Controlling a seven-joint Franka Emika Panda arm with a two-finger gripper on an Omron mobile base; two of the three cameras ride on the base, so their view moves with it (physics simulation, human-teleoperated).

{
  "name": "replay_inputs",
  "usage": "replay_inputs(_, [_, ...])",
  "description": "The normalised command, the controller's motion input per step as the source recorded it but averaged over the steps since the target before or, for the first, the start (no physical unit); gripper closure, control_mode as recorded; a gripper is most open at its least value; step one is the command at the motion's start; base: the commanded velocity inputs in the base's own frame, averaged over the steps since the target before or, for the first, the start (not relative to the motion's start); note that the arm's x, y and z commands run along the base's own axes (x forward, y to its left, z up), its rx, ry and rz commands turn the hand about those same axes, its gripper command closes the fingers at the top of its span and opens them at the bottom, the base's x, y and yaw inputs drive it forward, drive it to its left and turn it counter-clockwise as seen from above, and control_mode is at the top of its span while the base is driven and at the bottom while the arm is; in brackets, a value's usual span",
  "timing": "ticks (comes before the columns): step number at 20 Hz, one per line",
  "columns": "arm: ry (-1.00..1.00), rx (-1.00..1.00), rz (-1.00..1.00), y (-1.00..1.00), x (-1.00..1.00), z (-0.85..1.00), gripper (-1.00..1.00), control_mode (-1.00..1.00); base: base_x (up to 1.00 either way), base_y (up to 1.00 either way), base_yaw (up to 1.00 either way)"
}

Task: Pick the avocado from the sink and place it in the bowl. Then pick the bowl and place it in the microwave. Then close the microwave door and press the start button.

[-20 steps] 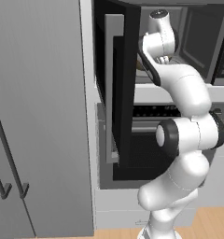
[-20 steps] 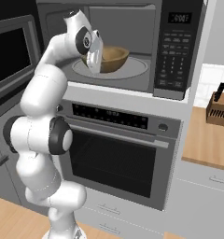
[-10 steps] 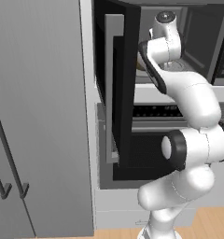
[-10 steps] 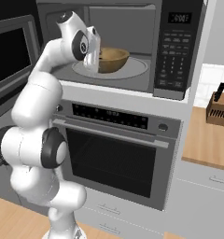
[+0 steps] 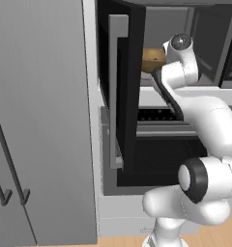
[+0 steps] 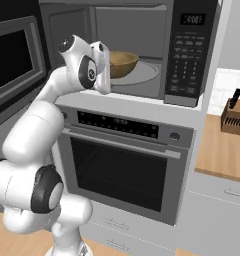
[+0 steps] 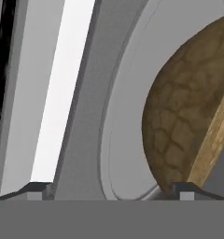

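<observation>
Hovering at the mouth of the microwave, my pincer (image 7: 111, 189) shows two small dark fingertips (image 7: 37, 188) spread well apart with nothing between them. One tip sits just beside the round light-brown wooden bowl (image 7: 188, 116), but I cannot tell whether it touches the wood. Seen close, the bowl has a mottled, crackled brown outer wall and a paler, smooth rim, and it appears tipped because my hand is rolled. It rests on the round glass turntable (image 7: 128, 93), whose pale curved edge sweeps around it.

From the right, the bowl (image 6: 121, 62) stands upright on the turntable (image 6: 142, 75) inside the black and steel microwave (image 6: 142, 50), near the middle of the cavity, with bare plate to its right and the grey back wall behind. My hand (image 6: 99, 67) is at the cavity's front left edge, in front of the sill. I cannot see into the bowl, so I cannot tell whether the avocado lies there.

From the left, the wide black microwave door (image 5: 125, 96) stands swung out, edge-on, with the bowl (image 5: 154, 59) showing just past it.

I count one bowl, one microwave, one wall oven with a glass window (image 6: 124, 170) below it, and one wooden knife block (image 6: 234, 115) on the bench (image 6: 227, 150) to the right.
</observation>
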Motion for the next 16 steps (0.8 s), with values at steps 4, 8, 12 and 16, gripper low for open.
replay_inputs(4, [-0.1,-0.22,0.0,-0.36,-0.52,-0.18,-1.0,-1.0,0.0,0.0,0.0])
replay_inputs(8, [-0.06,-0.24,0.0,-0.12,-0.2,-0.09,-1.0,-1.0,0.0,0.0,0.0])
replay_inputs(12, [0.0,-0.32,-0.01,0.0,0.0,-0.25,-1.0,-1.0,0.0,0.0,0.0])
replay_inputs(16, [0.0,-0.34,-0.06,0.0,0.0,-0.29,-1.0,-1.0,0.0,0.0,0.0])
